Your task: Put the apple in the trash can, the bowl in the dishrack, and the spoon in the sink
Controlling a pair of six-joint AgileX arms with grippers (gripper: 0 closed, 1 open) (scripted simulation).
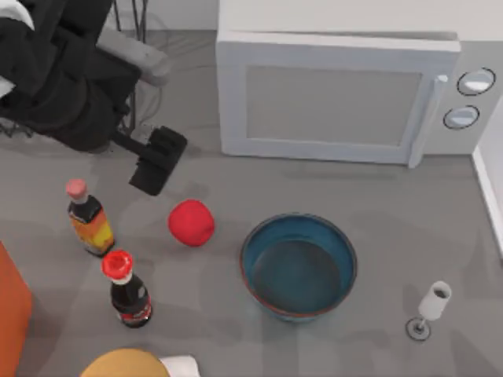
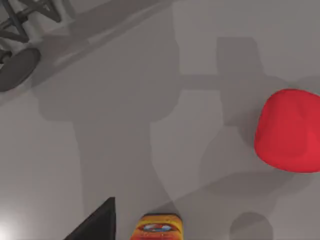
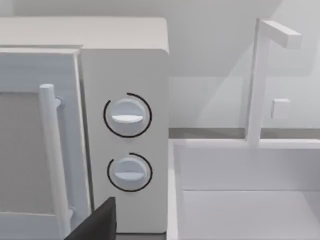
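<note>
- Left gripper point(image 1: 157, 161): black, above the grey table point(image 1: 377, 204), just up-left of the small bright red round apple point(image 1: 191, 222); finger state cannot be told.
- Large deep teal-blue bowl point(image 1: 299, 265): right of apple, apart.

Open grey tabletop point(image 1: 393, 204) between the white microwave point(image 1: 338, 98) and the deep teal-blue bowl point(image 1: 299, 265): room to pass there. Bare surface also between the bowl and the small white wine glass point(image 1: 428, 309) near the right edge. Tighter on the left: smooth red round apple point(image 1: 191, 222) hemmed by the pink-capped orange-labelled bottle point(image 1: 88, 218) and the red-capped dark bottle point(image 1: 126, 289), with the black left gripper point(image 1: 157, 161) hanging just above and behind. Narrow gap between apple and bowl.
</note>
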